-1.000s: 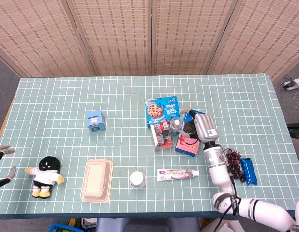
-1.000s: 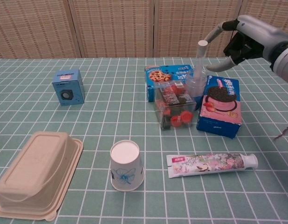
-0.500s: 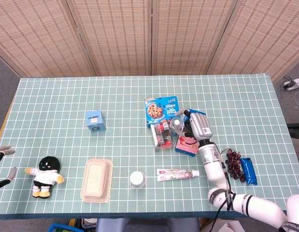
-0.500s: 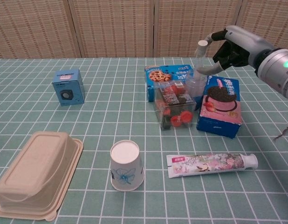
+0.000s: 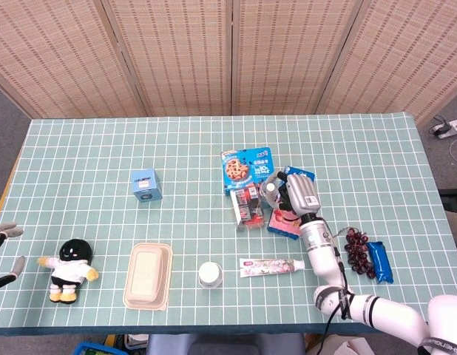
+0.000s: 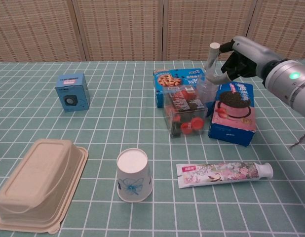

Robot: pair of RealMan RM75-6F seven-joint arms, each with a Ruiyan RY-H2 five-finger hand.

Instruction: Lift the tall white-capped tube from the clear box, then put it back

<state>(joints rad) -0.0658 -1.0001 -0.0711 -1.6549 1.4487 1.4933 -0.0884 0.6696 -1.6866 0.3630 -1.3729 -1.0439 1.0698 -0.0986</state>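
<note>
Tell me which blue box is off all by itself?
The small blue box with the round dark circle on its front. It sits alone on the left, while the cookie box and the cake box crowd around the clear box.

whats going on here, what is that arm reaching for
The robot's right hand is at the tall white-capped tube, which stands behind the clear box between the two cookie boxes. Its fingers sit around the tube's upper part, but a firm grip cannot be confirmed, and the tube is not yet lifted. The left hand hangs open at the table's left edge, holding nothing.
</note>
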